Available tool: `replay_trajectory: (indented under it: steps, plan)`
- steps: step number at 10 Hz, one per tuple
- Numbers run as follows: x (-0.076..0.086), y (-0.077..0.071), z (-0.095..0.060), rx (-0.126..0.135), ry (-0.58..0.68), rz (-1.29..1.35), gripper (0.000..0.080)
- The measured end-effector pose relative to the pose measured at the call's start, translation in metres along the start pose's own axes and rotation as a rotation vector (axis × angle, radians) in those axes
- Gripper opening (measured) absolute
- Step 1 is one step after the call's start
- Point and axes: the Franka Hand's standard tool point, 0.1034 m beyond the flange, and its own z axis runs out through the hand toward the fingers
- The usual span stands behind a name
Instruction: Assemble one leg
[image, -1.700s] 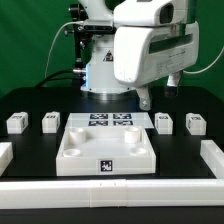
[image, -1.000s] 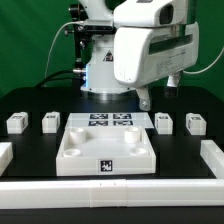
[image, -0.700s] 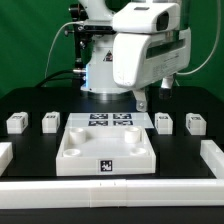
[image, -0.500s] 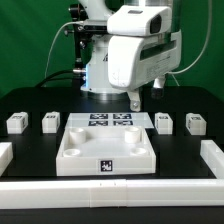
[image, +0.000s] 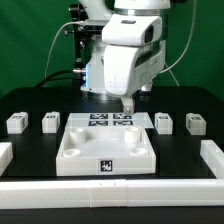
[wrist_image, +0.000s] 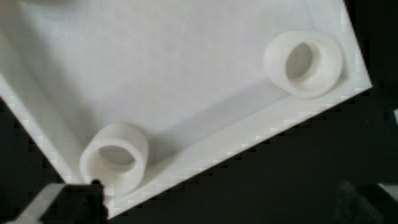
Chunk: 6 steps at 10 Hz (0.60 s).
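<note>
Four small white legs with tags stand on the black table: two at the exterior view's left (image: 15, 123) (image: 50, 122) and two at its right (image: 165, 121) (image: 195, 123). The large white square tray piece (image: 73, 150) with round corner sockets lies in the middle. My gripper (image: 128, 106) hangs above the tray's right edge and holds nothing. In the wrist view the tray (wrist_image: 178, 80) fills the picture with two sockets (wrist_image: 306, 63) (wrist_image: 118, 155). My gripper (wrist_image: 217, 190) is open, with its dark fingers (wrist_image: 77, 200) wide apart.
A white rail (image: 110, 190) runs along the table's front edge, with white end blocks at the exterior view's left (image: 5, 153) and right (image: 212, 155). The robot's base (image: 100, 75) stands behind the marker board.
The arm's head has swung toward the exterior view's left and turned. The gripper has moved from above the right-hand legs' side to above the tray's right edge. No part has moved.
</note>
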Motion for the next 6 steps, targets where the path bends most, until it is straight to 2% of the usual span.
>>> replay_trajectory:
  steps: [2, 3, 5, 6]
  plan:
    - [-0.001, 0.000, 0.001, -0.001, 0.000, -0.024, 0.0650]
    - [-0.004, -0.003, 0.003, -0.011, 0.006, -0.111, 0.0650]
    - [-0.016, -0.023, 0.013, -0.002, -0.009, -0.243, 0.0650]
    - [-0.023, -0.031, 0.020, 0.015, -0.015, -0.304, 0.0650]
